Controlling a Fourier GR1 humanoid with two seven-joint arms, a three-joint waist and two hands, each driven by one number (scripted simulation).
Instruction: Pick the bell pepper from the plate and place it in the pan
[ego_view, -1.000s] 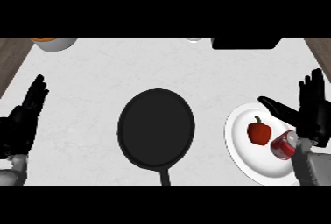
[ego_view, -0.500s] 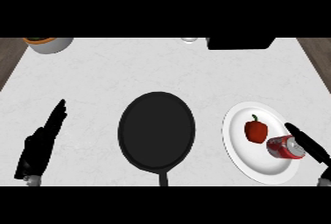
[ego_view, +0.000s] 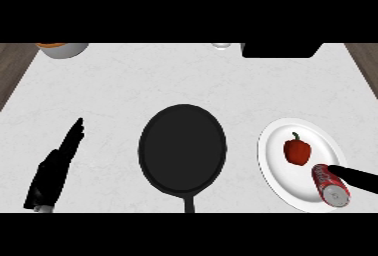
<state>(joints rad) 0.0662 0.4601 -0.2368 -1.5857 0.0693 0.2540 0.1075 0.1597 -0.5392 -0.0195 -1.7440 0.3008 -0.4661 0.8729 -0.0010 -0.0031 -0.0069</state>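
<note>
The red bell pepper (ego_view: 297, 151) lies on the white plate (ego_view: 279, 172), which sits on the pale surface (ego_view: 184, 75) just to the right of the black pan (ego_view: 182, 149). A red soda can (ego_view: 330, 184) lies on its side on the same plate, on the side of the pepper away from the pan and just beside it.

The right hand (ego_view: 357, 178) shows only as a dark tip coming in from the plate's far-right side, and it touches or overlaps the can. Whether its fingers are apart or together cannot be told from this view. It holds nothing that can be seen. The left hand (ego_view: 55, 170) rests on the far side of the pan from the plate, fingers straight and together, holding nothing.

The chief risk appears to be the can. It lies between the right hand and the pepper, so a straight reach across the plate would likely push the can, which could roll into the pepper and knock it off the plate's rim. The fingers might also close on the can instead of the pepper. The pepper's rounded, glossy body could slip sideways if it is pinched off-centre. The carry toward the pan is short, but a low pass could catch the pan's raised edge.
</note>
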